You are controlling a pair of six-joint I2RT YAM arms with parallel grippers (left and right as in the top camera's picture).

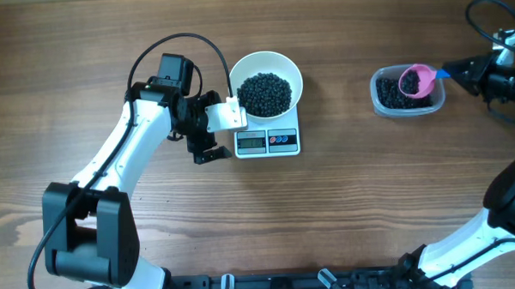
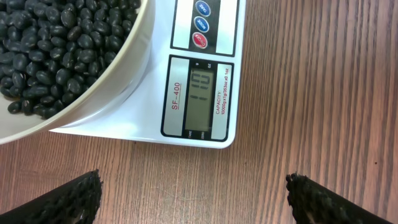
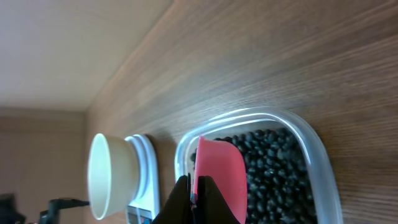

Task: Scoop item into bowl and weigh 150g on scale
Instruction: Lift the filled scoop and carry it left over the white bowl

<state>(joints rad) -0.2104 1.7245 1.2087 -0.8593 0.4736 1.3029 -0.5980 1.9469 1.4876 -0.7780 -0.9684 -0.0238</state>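
My right gripper [image 1: 458, 70] is pinched tight on the blue handle [image 1: 445, 72] of a pink scoop [image 1: 417, 81]. The scoop sticks out just past its tips. It is over a clear tub [image 1: 379, 99] that has some black beans [image 1: 391, 95] in it.

My left gripper [image 2: 196, 200] is spread wide and holds nothing. Its two black fingers [image 2: 62, 199] hang over the wooden table [image 2: 311, 74]. Just ahead of them is the white scale [image 2: 146, 109], and its grey display [image 2: 200, 96] is the part nearest the gripper. I cannot read the numbers. The white bowl [image 2: 115, 65] stands on the scale, a bit past the display, with a big heap of beans inside.

The tub and my right gripper are well apart from the scale, far off to the side.
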